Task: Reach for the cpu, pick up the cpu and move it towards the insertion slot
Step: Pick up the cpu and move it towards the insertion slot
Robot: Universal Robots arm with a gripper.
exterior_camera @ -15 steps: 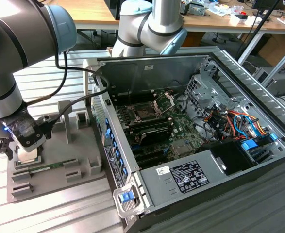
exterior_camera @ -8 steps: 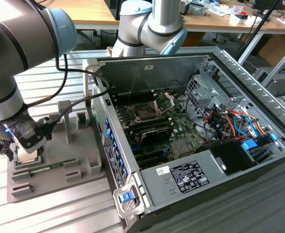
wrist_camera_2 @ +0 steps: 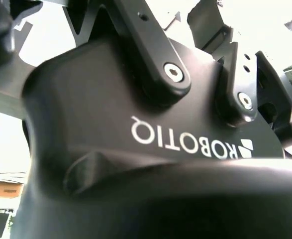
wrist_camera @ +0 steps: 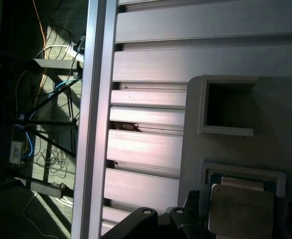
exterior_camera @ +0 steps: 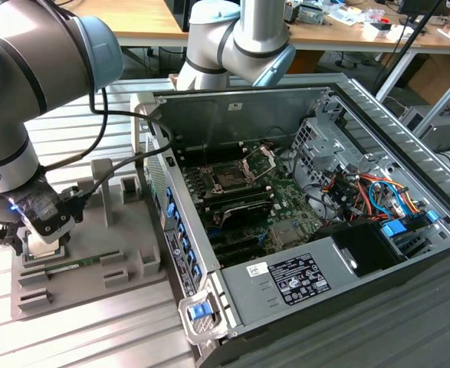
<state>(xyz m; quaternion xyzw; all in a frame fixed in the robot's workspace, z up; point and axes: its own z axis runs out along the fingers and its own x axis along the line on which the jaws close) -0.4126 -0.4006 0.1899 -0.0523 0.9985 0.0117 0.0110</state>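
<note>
We see the pincer [exterior_camera: 29,232] low over the grey holder [exterior_camera: 94,257], which lies on the slatted counter [exterior_camera: 87,337]. It is partly spread, not pressed together. In the first wrist view the cpu [wrist_camera: 241,211] lies flat in a framed recess of the holder, just beside the pincer's dark links. Past the holder, on the exterior view's right, stands the open computer case [exterior_camera: 232,299]. Deep inside it sits the insertion slot [exterior_camera: 228,178], well apart from the holder.
</note>
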